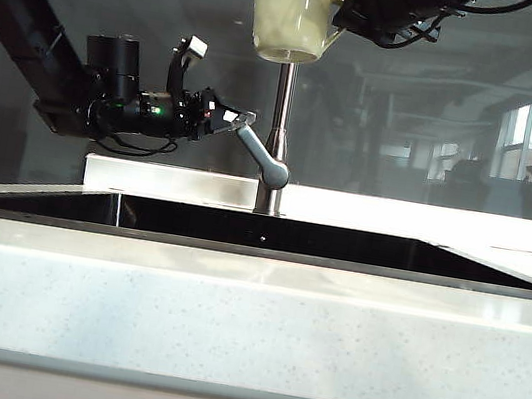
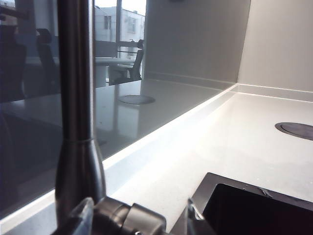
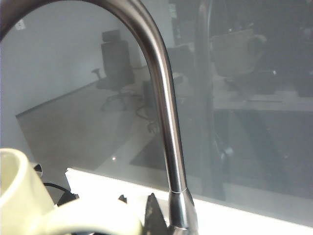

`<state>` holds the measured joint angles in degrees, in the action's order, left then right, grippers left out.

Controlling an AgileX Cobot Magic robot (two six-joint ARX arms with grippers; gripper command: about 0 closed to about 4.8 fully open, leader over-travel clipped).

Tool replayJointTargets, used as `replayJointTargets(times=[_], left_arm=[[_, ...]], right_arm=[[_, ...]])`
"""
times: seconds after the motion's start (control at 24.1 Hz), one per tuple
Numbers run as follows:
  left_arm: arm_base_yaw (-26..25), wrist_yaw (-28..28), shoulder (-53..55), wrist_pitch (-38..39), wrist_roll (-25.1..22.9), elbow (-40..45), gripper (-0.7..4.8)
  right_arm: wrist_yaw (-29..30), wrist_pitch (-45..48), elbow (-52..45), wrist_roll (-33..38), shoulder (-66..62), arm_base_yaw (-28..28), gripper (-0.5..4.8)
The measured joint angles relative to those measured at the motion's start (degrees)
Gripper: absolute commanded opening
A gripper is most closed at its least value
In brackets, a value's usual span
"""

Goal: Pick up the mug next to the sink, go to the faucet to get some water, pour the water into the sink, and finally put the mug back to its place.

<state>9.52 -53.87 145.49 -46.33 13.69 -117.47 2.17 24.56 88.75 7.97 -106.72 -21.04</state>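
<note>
mug (image 1: 289, 11): pale cream, dimpled, upright, high at 12 o'clock in the exterior view, directly over the faucet neck (image 1: 281, 111). Looks placed there to catch water from the spout; the spout itself is cut off above that view.
right gripper (image 1: 344, 12): comes in from 1 o'clock, clamped on the mug's handle, which keeps the mouth free. Right wrist view shows the mug rim (image 3: 14, 181) at 8 o'clock and the curved gooseneck (image 3: 156, 88) just beside it.
left gripper (image 1: 241, 120): at 9 o'clock of the faucet, jaws spread either side of the lever handle (image 1: 258, 156), nothing held. Left wrist view confirms it: finger tips (image 2: 83, 215) flank the lever hub (image 2: 124, 218). Can't tell whether they touch the lever.
why: one arm holds the mug in the fill spot, the other is set to work the lever.
sink (image 1: 261, 231): black basin below, rim level, no water seen running.
step (my read): fill stage, water not yet on. Pour and put-back remain.
risk (my read): mug sits high; if it is off the spout line, water misses it.
</note>
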Motion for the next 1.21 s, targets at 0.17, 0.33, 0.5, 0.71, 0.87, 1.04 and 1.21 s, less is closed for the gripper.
replayJointTargets(times=[0.17,0.33,0.5,0.71,0.87,1.04,1.21], left_arm=[[0.0,-0.2,0.0,3.0,0.0,0.0,2.38],[-0.1,-1.4,0.0,5.8,0.0,0.0,2.38],[-0.4,-1.5,0.0,7.0,-0.2,0.0,2.38],[-0.6,-1.6,0.0,6.9,-1.2,0.0,2.38],[-0.6,-1.6,0.0,6.9,-1.3,0.0,2.38],[-0.6,-1.6,0.0,7.1,-1.3,0.0,2.38],[-0.6,-1.6,0.0,7.1,-1.3,0.0,2.38]], right_arm=[[0.0,0.4,0.0,0.0,0.0,0.0,-0.02],[0.0,0.5,0.0,0.1,0.0,0.0,-0.02],[0.0,0.4,0.0,0.2,0.0,0.0,-0.02],[0.0,0.4,0.0,0.1,0.0,0.0,-0.02],[0.0,0.4,0.0,0.1,0.0,0.0,-0.02],[0.0,0.4,0.0,0.1,0.0,0.0,-0.02],[0.0,0.3,0.0,0.1,0.0,0.0,-0.02]])
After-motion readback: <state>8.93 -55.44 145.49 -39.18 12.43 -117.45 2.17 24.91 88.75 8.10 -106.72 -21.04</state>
